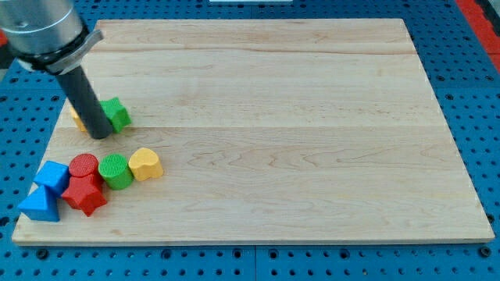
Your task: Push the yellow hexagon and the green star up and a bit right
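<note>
The green star (117, 113) lies near the board's left edge. The yellow hexagon (77, 118) is just to its left, mostly hidden behind my rod. My tip (100, 136) rests on the board just below and between the two blocks, close to both; I cannot tell if it touches them.
Below them sits a cluster: a yellow heart (146, 164), a green cylinder (116, 171), a red cylinder (83, 165), a red star (85, 195), a blue block (53, 176) and a blue triangle (40, 204). The wooden board (297, 133) lies on a blue pegboard.
</note>
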`<state>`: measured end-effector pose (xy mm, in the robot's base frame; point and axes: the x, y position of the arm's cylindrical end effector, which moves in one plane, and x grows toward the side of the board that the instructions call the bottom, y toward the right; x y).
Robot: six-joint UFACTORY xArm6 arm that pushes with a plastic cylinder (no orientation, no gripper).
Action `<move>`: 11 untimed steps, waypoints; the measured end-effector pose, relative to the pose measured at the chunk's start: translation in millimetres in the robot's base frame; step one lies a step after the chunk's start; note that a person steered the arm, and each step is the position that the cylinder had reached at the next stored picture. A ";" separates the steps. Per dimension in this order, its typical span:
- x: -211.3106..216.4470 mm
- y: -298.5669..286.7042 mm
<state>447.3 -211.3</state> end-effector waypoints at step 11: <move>-50.0 60.5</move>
